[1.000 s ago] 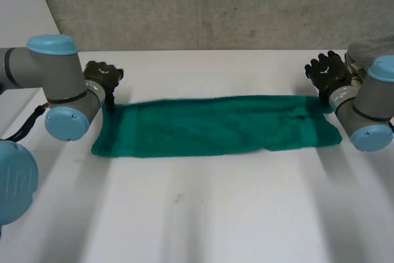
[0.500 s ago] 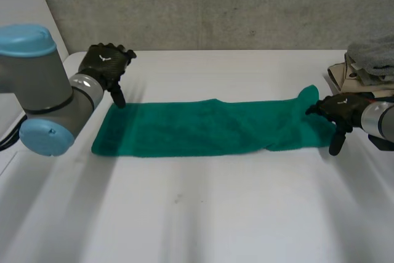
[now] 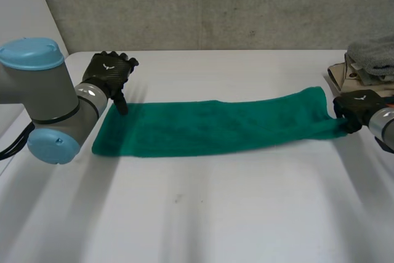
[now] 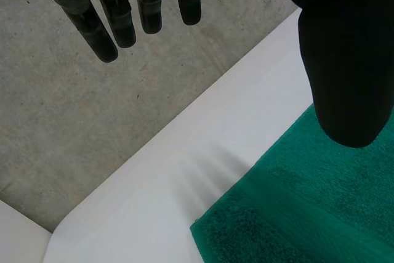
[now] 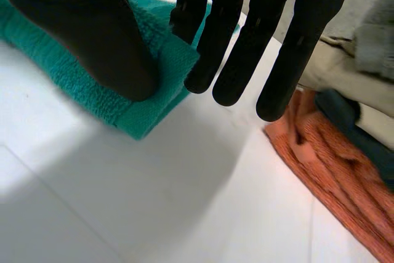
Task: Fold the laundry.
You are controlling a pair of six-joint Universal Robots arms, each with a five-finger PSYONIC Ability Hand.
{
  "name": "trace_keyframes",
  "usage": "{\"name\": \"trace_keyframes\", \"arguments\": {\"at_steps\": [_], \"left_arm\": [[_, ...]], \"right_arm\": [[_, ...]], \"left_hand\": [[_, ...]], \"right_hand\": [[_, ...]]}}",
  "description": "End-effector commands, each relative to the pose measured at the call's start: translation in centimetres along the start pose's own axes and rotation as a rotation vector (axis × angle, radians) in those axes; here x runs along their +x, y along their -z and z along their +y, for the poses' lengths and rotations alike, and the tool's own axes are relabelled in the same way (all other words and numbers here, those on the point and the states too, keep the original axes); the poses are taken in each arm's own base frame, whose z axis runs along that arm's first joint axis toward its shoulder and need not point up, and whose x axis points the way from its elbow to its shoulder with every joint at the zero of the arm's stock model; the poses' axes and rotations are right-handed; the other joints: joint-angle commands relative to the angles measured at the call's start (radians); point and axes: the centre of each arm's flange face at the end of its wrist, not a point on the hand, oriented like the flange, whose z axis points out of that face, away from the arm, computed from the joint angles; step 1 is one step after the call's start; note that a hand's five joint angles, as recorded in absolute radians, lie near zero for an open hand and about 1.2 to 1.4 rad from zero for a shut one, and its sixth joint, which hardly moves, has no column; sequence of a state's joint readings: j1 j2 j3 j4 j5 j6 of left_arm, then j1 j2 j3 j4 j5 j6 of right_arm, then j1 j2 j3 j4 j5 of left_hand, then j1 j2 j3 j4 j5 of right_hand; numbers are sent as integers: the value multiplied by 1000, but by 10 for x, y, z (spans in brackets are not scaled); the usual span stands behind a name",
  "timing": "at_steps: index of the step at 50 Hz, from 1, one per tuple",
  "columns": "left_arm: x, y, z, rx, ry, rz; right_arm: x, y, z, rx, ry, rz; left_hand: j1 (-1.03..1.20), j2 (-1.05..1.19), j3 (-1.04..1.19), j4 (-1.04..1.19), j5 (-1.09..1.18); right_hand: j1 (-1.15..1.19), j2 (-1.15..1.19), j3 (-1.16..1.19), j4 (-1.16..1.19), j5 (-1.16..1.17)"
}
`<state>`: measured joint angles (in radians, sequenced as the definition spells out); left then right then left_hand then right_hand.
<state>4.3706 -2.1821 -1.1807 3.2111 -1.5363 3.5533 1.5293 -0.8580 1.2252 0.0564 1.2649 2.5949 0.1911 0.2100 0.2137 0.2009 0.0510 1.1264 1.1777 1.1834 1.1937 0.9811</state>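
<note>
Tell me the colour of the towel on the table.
Plain teal-green towel, clearest in the head view.

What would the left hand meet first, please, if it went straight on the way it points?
Nothing close, it seems: the left hand points away from the green towel, across the white table towards the concrete wall, likely the first thing met, though depth is unclear.

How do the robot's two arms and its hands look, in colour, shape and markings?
The left arm is a thick grey tube with round joints closed by light-blue caps; of the right arm a grey wrist shows. The left hand and the right hand are black, with long rounded fingers and a broad thumb, and each carries a small white mark on its back.
</note>
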Motion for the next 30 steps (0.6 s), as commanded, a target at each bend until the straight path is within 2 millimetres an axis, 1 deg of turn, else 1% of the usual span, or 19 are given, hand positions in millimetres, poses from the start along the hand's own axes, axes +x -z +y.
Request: {"name": "trace_keyframes", "arguments": {"at_steps": [1, 2, 5, 6, 9, 10, 12, 14, 16, 17, 18, 21, 22, 24, 25, 26, 28, 29, 30], "left_arm": [[-2, 4, -2, 0, 4, 1], [-2, 5, -2, 0, 4, 1], [-3, 7, -4, 3, 4, 0], [-3, 8, -4, 2, 4, 2], [-3, 9, -6, 7, 4, 0], [-4, 10, -6, 7, 4, 0], [-5, 10, -7, 9, 4, -3], [-5, 12, -8, 9, 4, -3], [-7, 13, -10, 14, 4, -6], [-7, 13, -12, 17, 4, -8], [-9, 14, -14, 22, 4, -11], [-12, 16, -17, 28, 7, -19], [-13, 16, -18, 30, 7, -22], [-14, 18, -19, 33, 12, -24], [-16, 19, -21, 36, 17, -28], [-17, 20, -21, 37, 20, -30], [-17, 22, -22, 37, 25, -31], [-17, 24, -22, 35, 31, -30], [-17, 24, -22, 34, 32, -30]], "right_arm": [[34, 8, 13, -59, 42, 64], [42, 9, 21, -90, 71, 77], [58, 13, 33, -146, 125, 109], [71, 15, 40, -183, 162, 140], [93, 20, 49, -239, 208, 203], [106, 24, 53, -275, 234, 257], [119, 27, 53, -299, 257, 318], [133, 29, 46, -295, 280, 406], [133, 28, 38, -267, 296, 437], [127, 26, 30, -238, 311, 437], [112, 22, 9, -159, 352, 428], [85, 20, -26, -21, 408, 407], [63, 22, -49, 82, 443, 380], [39, 25, -68, 176, 476, 342], [6, 28, -87, 284, 506, 279], [-15, 30, -96, 348, 525, 237], [-49, 33, -103, 432, 550, 158], [-89, 39, -109, 522, 578, 64], [-104, 42, -109, 549, 588, 24]], "left_hand": [[-17, -35, -39, -26, -51], [-17, -35, -39, -26, -51], [-17, -35, -39, -26, -51], [-17, -35, -39, -26, -51], [-17, -35, -39, -26, -51], [-17, -35, -39, -26, -51], [-17, -35, -39, -26, -51], [-17, -35, -39, -26, -51], [-17, -35, -39, -26, -51], [-17, -35, -39, -26, -51], [-17, -35, -39, -26, -51], [-17, -35, -39, -26, -51], [-17, -35, -39, -26, -51], [-17, -35, -39, -26, -51], [-17, -35, -39, -26, -51], [-17, -35, -39, -26, -51], [-17, -35, -39, -26, -51], [-17, -35, -39, -26, -51], [-17, -35, -39, -26, -51]], "right_hand": [[270, 219, 213, 203, 241], [270, 219, 213, 203, 241], [270, 219, 213, 203, 241], [270, 219, 213, 203, 241], [270, 219, 213, 203, 241], [270, 219, 213, 203, 241], [270, 219, 213, 203, 241], [270, 219, 213, 203, 241], [270, 219, 213, 203, 241], [270, 219, 213, 203, 241], [270, 219, 213, 203, 241], [270, 219, 213, 203, 241], [270, 219, 213, 203, 241], [270, 219, 213, 203, 241], [270, 219, 213, 203, 241], [270, 219, 213, 203, 241], [270, 219, 213, 203, 241], [270, 219, 213, 203, 241], [270, 219, 213, 203, 241]]}}
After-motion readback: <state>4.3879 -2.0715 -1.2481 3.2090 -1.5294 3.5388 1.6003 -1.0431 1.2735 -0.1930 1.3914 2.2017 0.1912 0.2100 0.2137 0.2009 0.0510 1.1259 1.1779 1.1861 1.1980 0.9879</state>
